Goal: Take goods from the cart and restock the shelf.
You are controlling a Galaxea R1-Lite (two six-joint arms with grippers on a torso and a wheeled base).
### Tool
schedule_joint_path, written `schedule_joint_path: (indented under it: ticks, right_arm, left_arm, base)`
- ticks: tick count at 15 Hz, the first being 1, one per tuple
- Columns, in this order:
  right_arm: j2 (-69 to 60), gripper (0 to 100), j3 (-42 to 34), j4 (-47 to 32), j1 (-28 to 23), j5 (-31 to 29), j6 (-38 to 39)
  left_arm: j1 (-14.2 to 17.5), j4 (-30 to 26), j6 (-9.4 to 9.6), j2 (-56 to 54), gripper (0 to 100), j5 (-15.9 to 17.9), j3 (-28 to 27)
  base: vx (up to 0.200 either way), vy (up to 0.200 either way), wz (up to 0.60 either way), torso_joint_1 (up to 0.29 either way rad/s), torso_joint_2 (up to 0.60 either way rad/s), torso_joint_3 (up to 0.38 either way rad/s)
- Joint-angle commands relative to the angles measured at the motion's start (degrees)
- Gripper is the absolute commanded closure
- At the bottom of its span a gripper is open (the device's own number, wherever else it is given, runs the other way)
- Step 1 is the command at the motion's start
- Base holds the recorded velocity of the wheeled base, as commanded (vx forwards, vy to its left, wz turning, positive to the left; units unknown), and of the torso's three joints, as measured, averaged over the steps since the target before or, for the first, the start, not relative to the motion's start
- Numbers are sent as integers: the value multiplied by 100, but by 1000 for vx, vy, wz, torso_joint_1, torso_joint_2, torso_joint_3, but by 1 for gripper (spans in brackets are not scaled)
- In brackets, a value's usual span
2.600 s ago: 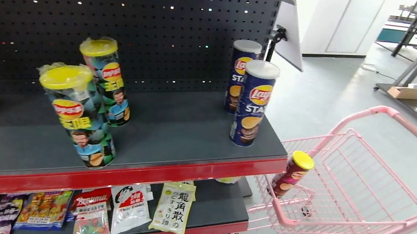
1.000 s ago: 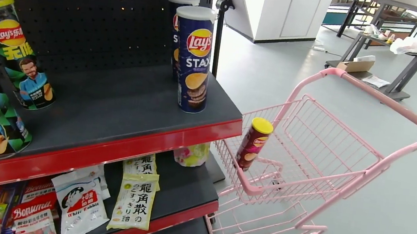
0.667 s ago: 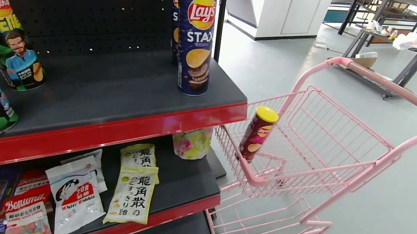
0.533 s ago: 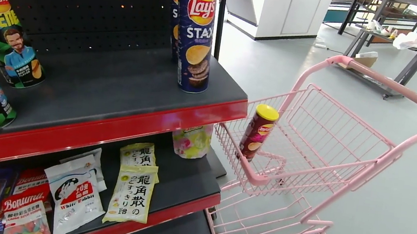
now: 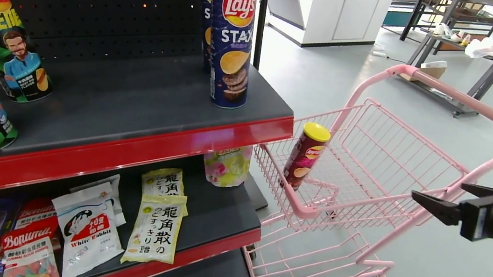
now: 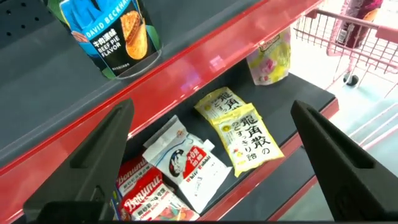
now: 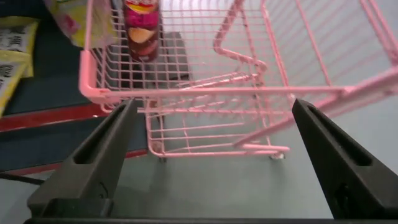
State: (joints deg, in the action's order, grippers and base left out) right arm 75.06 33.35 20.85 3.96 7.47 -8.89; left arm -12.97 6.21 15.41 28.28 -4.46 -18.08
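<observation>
A maroon chip can (image 5: 304,157) with a yellow lid stands tilted in the front corner of the pink cart (image 5: 299,209), next to the shelf's end. The right wrist view also shows this maroon can (image 7: 142,28), behind the cart's pink rim (image 7: 217,93). My right gripper (image 5: 437,190) is open and holds nothing; it hangs beside the cart's handle side, well clear of the can. My left gripper (image 6: 212,107) is open and holds nothing, low in front of the shelf's red edge (image 6: 205,62). Two blue cans (image 5: 235,38) stand at the right end of the dark shelf board (image 5: 138,97).
Green-patterned cans (image 5: 10,29) stand at the board's left, with bare board between them and the blue cans. Flat snack packets (image 5: 158,226) lie on the lower shelf. The cart's pink handle (image 5: 458,96) runs high at the right. Grey floor stretches beyond.
The head camera swung right and down towards the cart. In the last half second my right gripper came into the head view from the right edge. The can has not moved.
</observation>
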Motion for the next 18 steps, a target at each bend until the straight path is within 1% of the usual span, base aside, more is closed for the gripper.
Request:
schedule_joint_path:
  ticks: [1,2,4,5,6,7,9,10,12,16,18]
  right_arm:
    - [1591,0,453,719,219,457,89]
    - [2048,0,769,825,360,474,159]
    - [2760,0,1455,851,571,527,599]
    - [3111,0,1824,851,650,536,766]
    - [3287,0,2008,851,676,545,792]
    - [3560,0,2246,904,773,571,801]
    - [3894,0,2290,1167,834,791,801]
    - [3946,0,2281,1229,834,800,801]
    - [4219,0,2307,1616,878,808,810]
    - [4544,0,2685,1703,861,993,810]
    - [4834,0,3098,1712,843,1046,810]
  left_arm:
    - [5,4,-3,142,0,-72,-73]
    - [5,4,-3,222,0,-81,-108]
    - [5,4,-12,406,0,-72,-152]
    - [-4,4,-47,520,0,-55,-214]
    - [-4,12,-126,591,0,-46,-258]
    - [5,4,-293,723,0,-28,-416]
    - [-4,4,-302,828,0,24,-548]
    - [-4,4,-302,828,0,42,-548]
    - [-12,-5,-302,705,0,235,-407]
    - [-12,-5,-293,705,0,235,-381]
    - [-12,-5,-284,687,0,226,-372]
  base:
    - [0,0,0,0,0,0]
    - [0,0,0,0,0,0]
    - [0,0,0,0,0,0]
    - [0,0,0,0,0,0]
    - [0,0,0,0,0,0]
    - [0,0,0,0,0,0]
    - [0,0,0,0,0,0]
    - [0,0,0,0,0,0]
    - [0,0,0,0,0,0]
    - [0,0,0,0,0,0]
    - [0,0,0,0,0,0]
